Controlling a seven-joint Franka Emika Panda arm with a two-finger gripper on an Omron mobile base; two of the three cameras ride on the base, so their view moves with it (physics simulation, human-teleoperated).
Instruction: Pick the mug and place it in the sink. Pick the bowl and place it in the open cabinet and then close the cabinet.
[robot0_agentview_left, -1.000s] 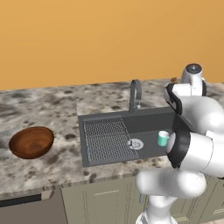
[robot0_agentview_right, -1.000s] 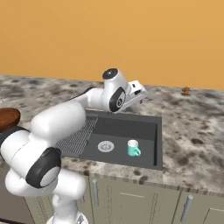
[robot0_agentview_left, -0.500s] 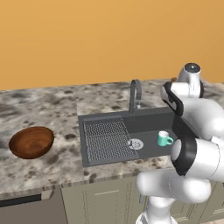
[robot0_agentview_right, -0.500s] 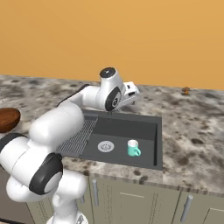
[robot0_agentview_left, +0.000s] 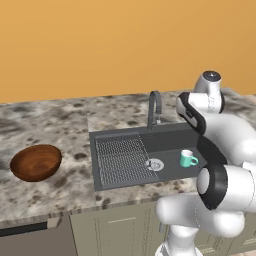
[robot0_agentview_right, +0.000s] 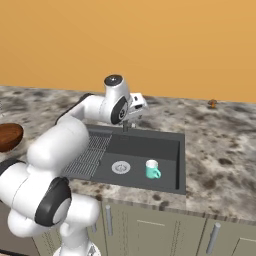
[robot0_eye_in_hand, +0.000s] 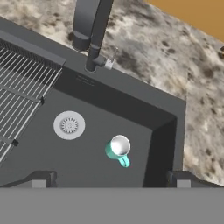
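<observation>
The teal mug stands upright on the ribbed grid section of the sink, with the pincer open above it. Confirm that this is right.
Not quite. The teal mug does stand upright in the sink with the pincer open above it, but it is on the smooth basin floor beside the round drain, not on the ribbed grid section. The hand view shows this.

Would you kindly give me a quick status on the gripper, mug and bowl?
Gripper open, empty, above the sink. Mug upright in the basin beside the drain. Bowl on the counter, nothing blocking it.
</observation>
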